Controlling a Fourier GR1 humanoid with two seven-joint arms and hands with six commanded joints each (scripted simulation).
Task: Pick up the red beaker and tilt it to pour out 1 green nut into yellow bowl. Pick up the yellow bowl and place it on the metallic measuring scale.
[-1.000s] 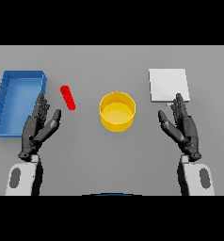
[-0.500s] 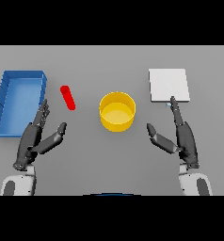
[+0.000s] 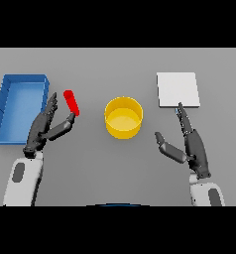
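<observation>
The robot's left hand (image 3: pixel 45 129) reached toward the red beaker (image 3: pixel 71 102) on the grey table (image 3: pixel 120 173), its fingers straight and spread, the thumb angled out toward the beaker's near side. Whether the thumb tip actually touched the beaker could not be told from the head view; the fingers were not curled round it. The beaker stood upright on the table, just beside the right wall of the blue tray (image 3: pixel 18 106) and well to the left of the yellow bowl (image 3: pixel 123 117).

The bowl stood upright near the middle of the table, apart from both hands. No nut could be made out in the beaker or the bowl.

The right hand (image 3: pixel 192 146) hovered to the right of the bowl with its fingers extended and apart, thumb stretched out toward the bowl, holding nothing. Its longest fingertip pointed at the near edge of the metallic measuring scale (image 3: pixel 177 89), a pale square plate lying flat at the far right of the table.
</observation>
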